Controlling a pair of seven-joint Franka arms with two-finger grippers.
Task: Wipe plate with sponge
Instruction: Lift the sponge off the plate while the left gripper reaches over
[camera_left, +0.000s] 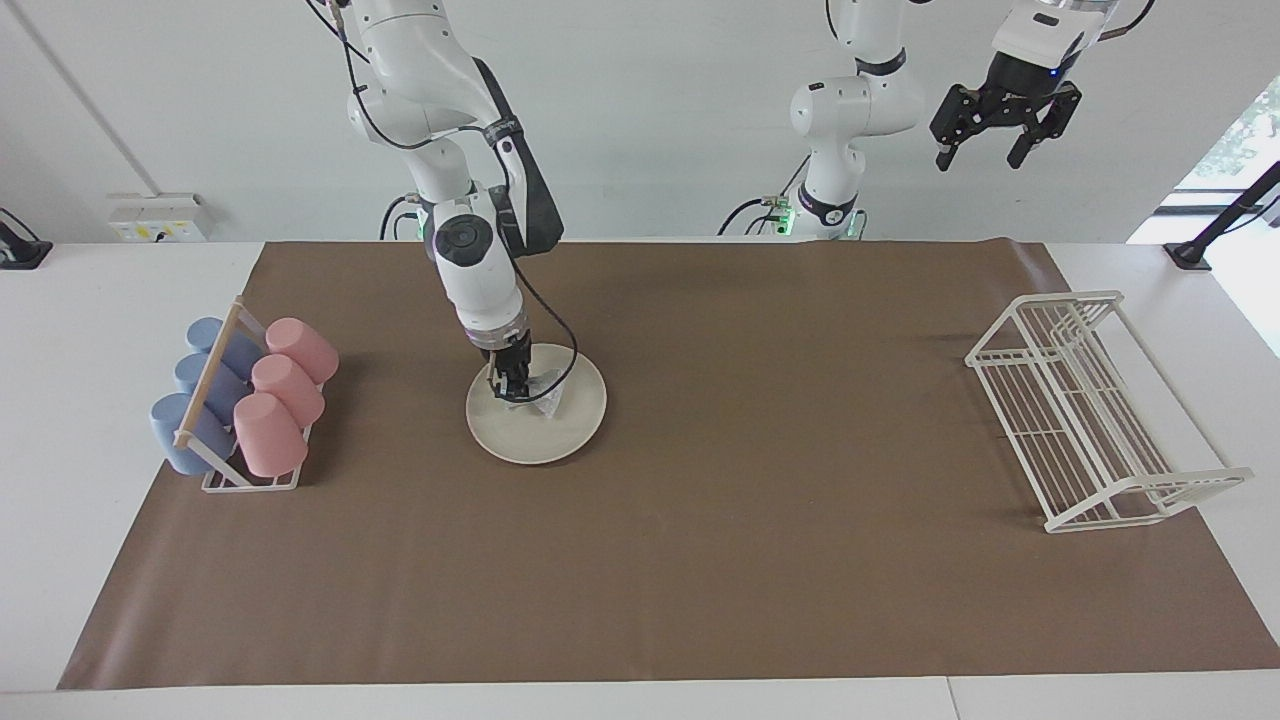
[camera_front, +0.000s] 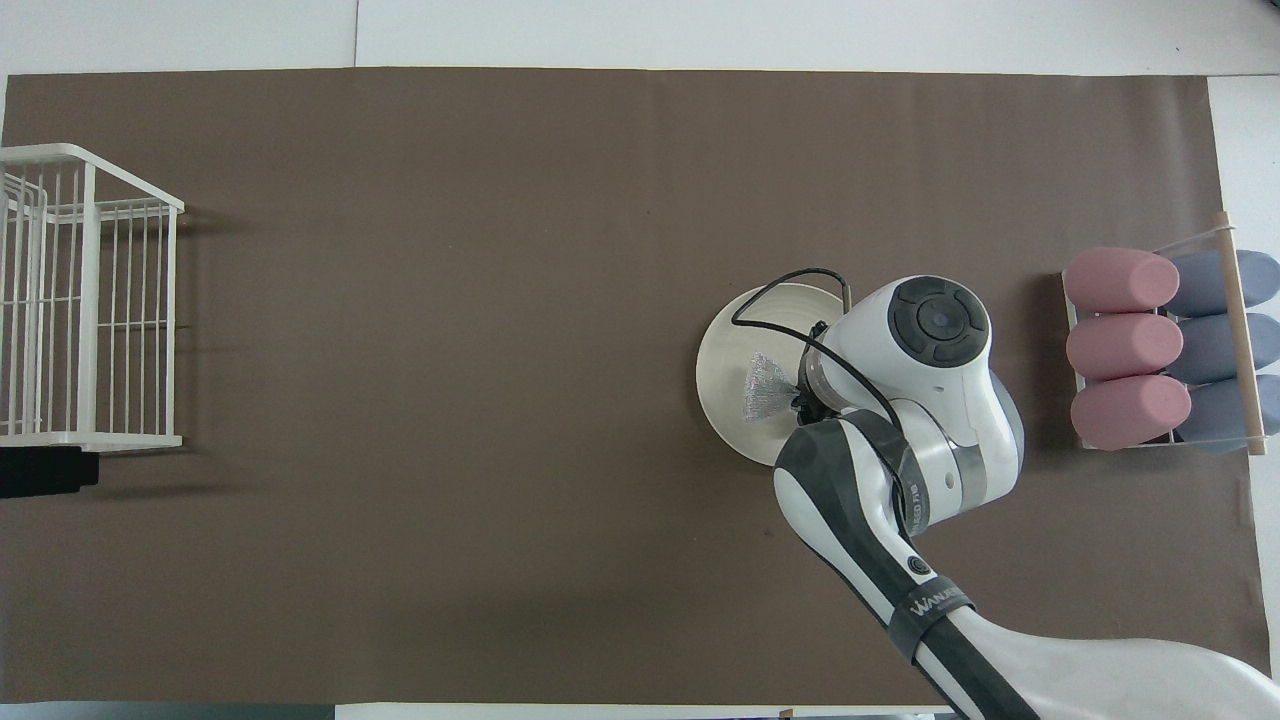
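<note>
The cream-white plate (camera_left: 578, 425) lies on the brown mat toward the right arm's end of the table; it also shows in the overhead view (camera_front: 722, 345). My right gripper (camera_left: 515, 390) is down on the plate, shut on the silvery glittery sponge (camera_left: 549, 399), which rests on the plate's surface. In the overhead view the sponge (camera_front: 766, 388) sticks out from under the right wrist, which hides the fingers and part of the plate. My left gripper (camera_left: 983, 158) is open and empty, raised high by its base, and waits.
A rack of pink and blue cups (camera_left: 248, 402) lying on their sides stands beside the plate at the right arm's end, also in the overhead view (camera_front: 1160, 350). A white wire rack (camera_left: 1090, 410) stands at the left arm's end (camera_front: 85, 300).
</note>
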